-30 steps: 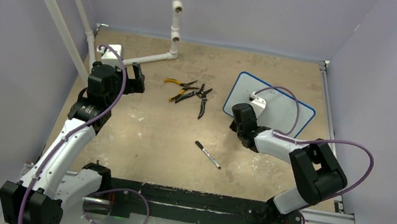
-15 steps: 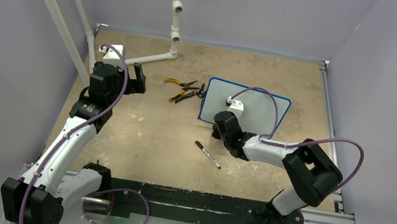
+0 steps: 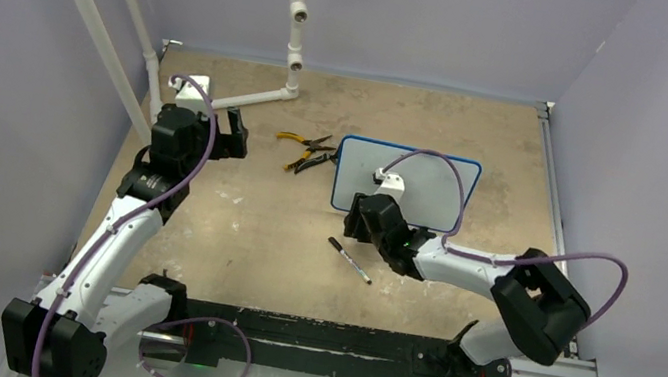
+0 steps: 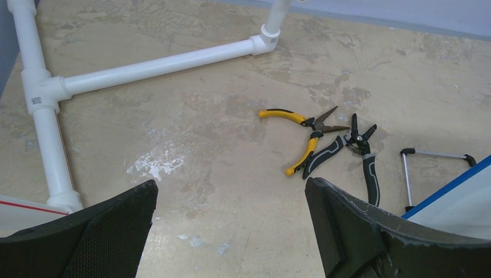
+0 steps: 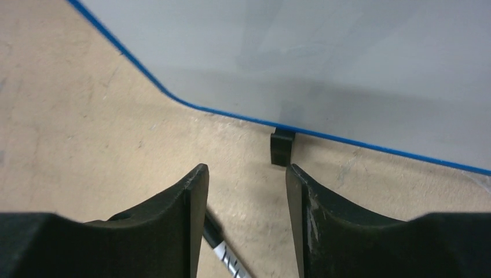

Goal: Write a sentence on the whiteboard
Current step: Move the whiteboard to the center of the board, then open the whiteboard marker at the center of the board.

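Note:
The whiteboard (image 3: 407, 182), white with a thin blue frame, lies right of the table's middle; its face is blank and no sentence is written yet. My right gripper (image 3: 358, 217) is open just off the board's near-left edge, with nothing between its fingers. In the right wrist view the whiteboard (image 5: 324, 63) and one black foot (image 5: 282, 145) sit just ahead of the right gripper (image 5: 246, 174). A black marker (image 3: 349, 260) lies on the table just near of that gripper, and the marker (image 5: 223, 249) shows under the left finger. My left gripper (image 3: 232, 135) hangs wide open at the far left.
Yellow-handled pliers (image 3: 302, 141) and black-handled pliers (image 3: 319, 159) lie just left of the board. A white pipe frame (image 3: 259, 96) stands at the far left. In the left wrist view the board's blue corner (image 4: 457, 197) shows beside the black pliers (image 4: 353, 150).
The whiteboard has slid left and turned square to the table, carried by my right gripper. That gripper's jaws have since opened off the board's edge. The left arm has not moved.

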Controlling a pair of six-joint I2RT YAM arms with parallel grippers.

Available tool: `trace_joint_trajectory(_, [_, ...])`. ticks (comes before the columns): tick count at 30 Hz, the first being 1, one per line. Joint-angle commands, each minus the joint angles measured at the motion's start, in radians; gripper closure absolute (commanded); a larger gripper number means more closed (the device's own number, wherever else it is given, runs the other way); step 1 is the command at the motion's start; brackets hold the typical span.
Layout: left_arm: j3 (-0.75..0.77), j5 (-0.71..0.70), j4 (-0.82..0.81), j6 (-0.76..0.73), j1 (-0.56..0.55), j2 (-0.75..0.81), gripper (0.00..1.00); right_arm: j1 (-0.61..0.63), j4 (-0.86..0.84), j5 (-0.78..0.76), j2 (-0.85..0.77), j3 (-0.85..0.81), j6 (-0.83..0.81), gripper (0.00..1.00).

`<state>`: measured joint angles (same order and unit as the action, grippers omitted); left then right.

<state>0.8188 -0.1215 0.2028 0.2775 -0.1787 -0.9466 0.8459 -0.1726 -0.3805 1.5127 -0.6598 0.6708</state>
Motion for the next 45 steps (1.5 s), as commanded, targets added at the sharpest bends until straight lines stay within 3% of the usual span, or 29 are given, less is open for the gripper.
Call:
trace_joint_trajectory(1, [0.008, 0.027, -0.043, 0.004, -0.015, 0.002, 0.01, 0.029, 0.051, 0.052, -0.095, 0.022, -0.036, 0.45])
trace_joint_trajectory(9, [-0.01, 0.111, -0.061, -0.03, -0.075, -0.017, 0.01, 0.108, 0.222, 0.111, -0.177, 0.045, -0.027, 0.4])
trace_joint_trajectory(22, [-0.039, 0.265, -0.111, -0.002, -0.186, -0.084, 0.05, 0.2, 0.364, 0.023, -0.027, -0.039, -0.002, 0.55])
trace_joint_trajectory(25, [-0.044, 0.28, -0.118, 0.025, -0.186, -0.083, 0.05, 0.213, 0.363, 0.017, 0.007, -0.053, -0.002, 0.67])
trace_joint_trajectory(28, [-0.062, 0.297, -0.121, 0.083, -0.186, -0.073, 0.05, 0.223, 0.363, 0.011, 0.027, -0.067, -0.002, 0.88])
trace_joint_trajectory(30, [-0.087, 0.313, -0.128, 0.139, -0.186, -0.06, 0.05, 0.226, 0.357, 0.007, 0.019, -0.071, -0.004, 1.0])
trace_joint_trajectory(34, [-0.17, 0.373, -0.185, 0.3, -0.186, -0.005, 0.05, 0.228, 0.297, 0.03, -0.064, -0.065, -0.017, 1.0])
trace_joint_trajectory(38, [-0.237, 0.474, -0.341, 0.448, -0.186, 0.035, 0.05, 0.232, 0.146, 0.108, -0.221, -0.017, -0.049, 1.0])
trace_joint_trajectory(45, [-0.245, 0.623, -0.466, 0.535, -0.225, 0.011, 0.05, 0.232, 0.014, 0.161, -0.392, 0.022, -0.083, 1.0])
